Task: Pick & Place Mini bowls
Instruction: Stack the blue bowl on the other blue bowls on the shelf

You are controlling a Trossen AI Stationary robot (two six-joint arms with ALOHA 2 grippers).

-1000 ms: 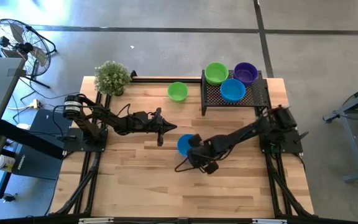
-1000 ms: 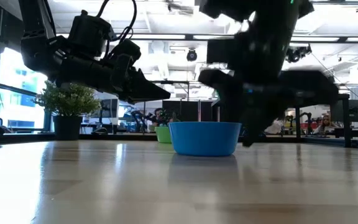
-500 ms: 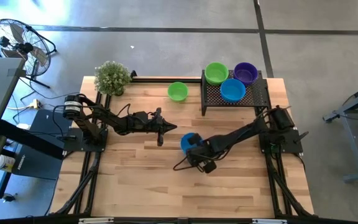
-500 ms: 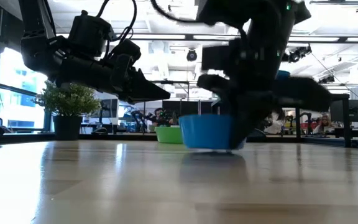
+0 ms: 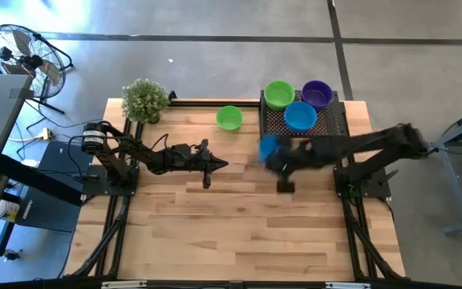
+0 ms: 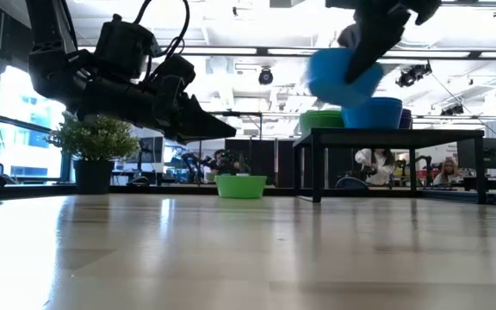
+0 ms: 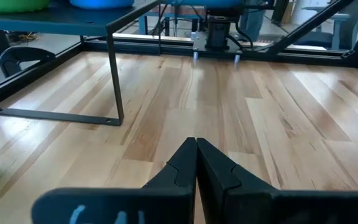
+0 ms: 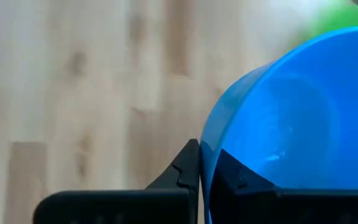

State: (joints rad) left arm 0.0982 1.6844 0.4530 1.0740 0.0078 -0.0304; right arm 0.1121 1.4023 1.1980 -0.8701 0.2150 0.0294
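A blue mini bowl (image 5: 269,148) hangs tilted in the air just in front of the black mesh rack (image 5: 330,125), with my right gripper (image 8: 201,151) shut on it. In the low view this bowl (image 6: 341,76) shows above the level of the rack top (image 6: 386,133). On the rack stand a green bowl (image 5: 279,94), a blue bowl (image 5: 300,116) and a purple bowl (image 5: 318,93). Another green bowl (image 5: 229,118) rests on its base on the table, left of the rack. My left gripper (image 7: 196,147) hovers shut over the table's middle left, holding nothing. My right gripper pinches the blue bowl's wall at its rim (image 8: 207,144), one finger outside (image 8: 185,168) and one inside (image 8: 232,177). The fingers slant down from the table's right side. The bowl is lifted clear of the table and tilted.
A small potted plant (image 5: 144,100) stands at the table's far left corner. A fan (image 5: 21,54) and a cabinet stand on the floor to the left. The near half of the wooden table (image 5: 239,233) is bare wood.
My right gripper has shut on the blue bowl's rim at the table's middle. It has then lifted the bowl clear and swung it up and toward the rack at the far right. The bowl has tipped from level to tilted.
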